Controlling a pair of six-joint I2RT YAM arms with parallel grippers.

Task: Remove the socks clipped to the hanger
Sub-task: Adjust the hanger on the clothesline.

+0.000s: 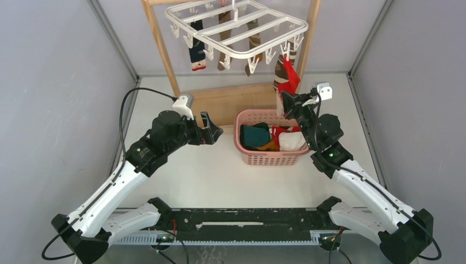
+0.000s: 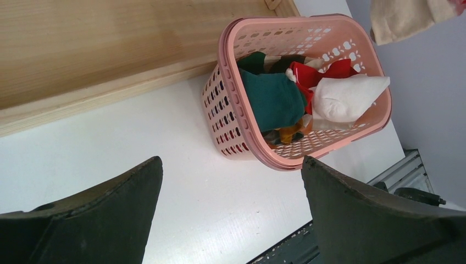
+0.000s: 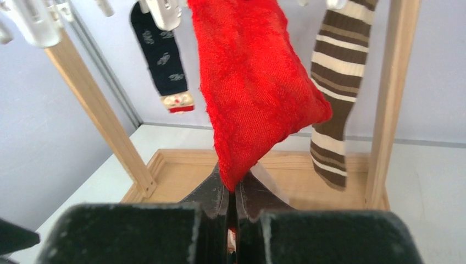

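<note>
Red sock [image 3: 253, 93] clipped at the front right corner of the hanger [image 1: 236, 27], pinched above the pale toe by the closed right gripper [image 3: 233, 195]. Soft, light, stretchy cloth, likely to slide out of a thin pinch; better taken on the thick toe fold and drawn straight down from the hanger. Left gripper [image 2: 232, 165] wide open and empty, well below the hanger.

Bright, even, diffuse light throws only faint shadows; the close left tool [image 2: 231, 162] looks slightly soft.
</note>
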